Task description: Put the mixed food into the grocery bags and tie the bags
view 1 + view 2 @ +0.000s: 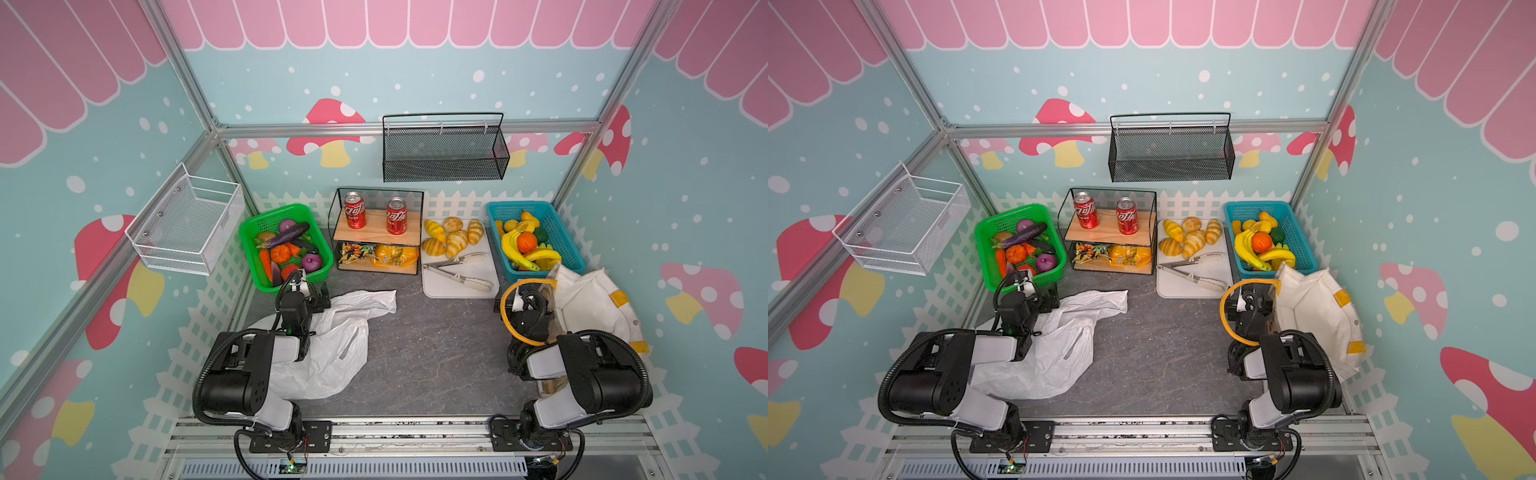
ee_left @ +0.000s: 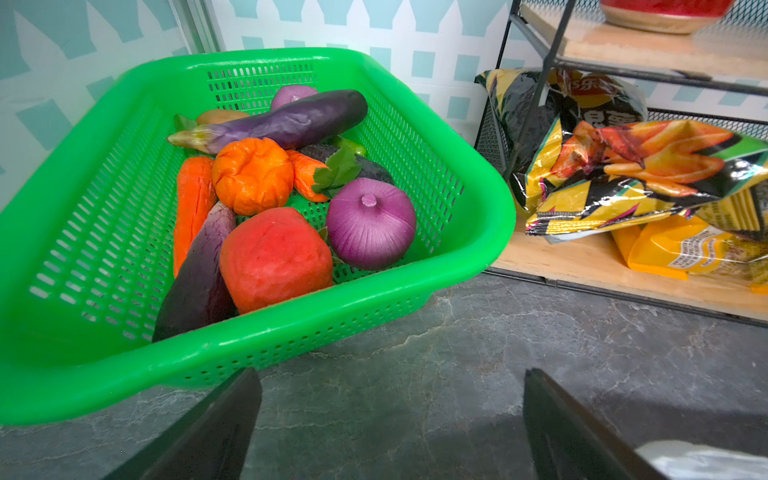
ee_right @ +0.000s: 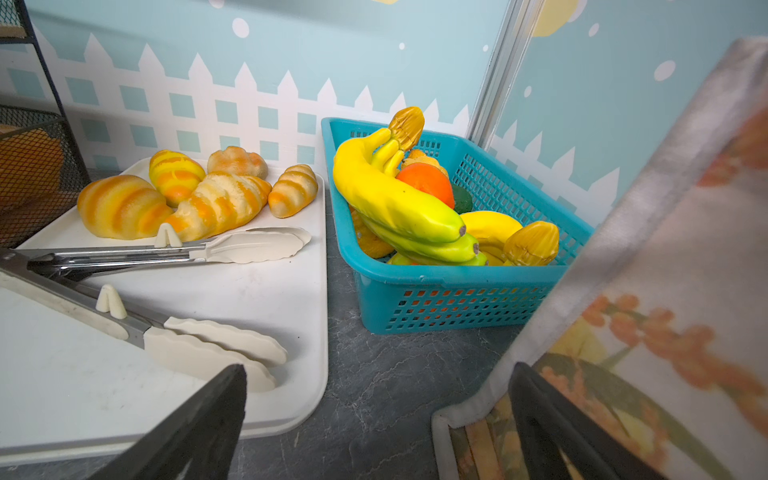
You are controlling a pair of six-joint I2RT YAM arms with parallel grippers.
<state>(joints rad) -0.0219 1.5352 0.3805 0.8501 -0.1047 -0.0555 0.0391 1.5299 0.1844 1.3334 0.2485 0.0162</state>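
Two cans [image 1: 354, 210] [image 1: 396, 216] stand on one rack [image 1: 376, 228]. At least two snack packets [image 2: 623, 166] [image 2: 673, 253] show; more may be hidden.

Five breads [image 3: 216, 203] and one pair of tongs [image 3: 249, 247] [image 3: 216, 349] lie on one tray [image 3: 270, 299].

There are two plastic baskets, a green basket [image 2: 249, 58] and a blue basket [image 3: 415, 286], and two wire ones, a white basket [image 1: 187, 220] and a black basket [image 1: 444, 158].

The green basket holds:
- two onions [image 2: 371, 224] [image 2: 291, 93]
- two carrots [image 2: 193, 199] [image 2: 305, 178]
- one pumpkin [image 2: 251, 174]
- one red piece [image 2: 274, 257]
- at least two aubergines [image 2: 286, 122] [image 2: 199, 282]

There are two bags: one plastic bag [image 1: 332, 345] and one cloth bag [image 1: 590, 303].

One orange [image 3: 426, 180] shows; the bananas [image 3: 395, 203] are too bunched to count.
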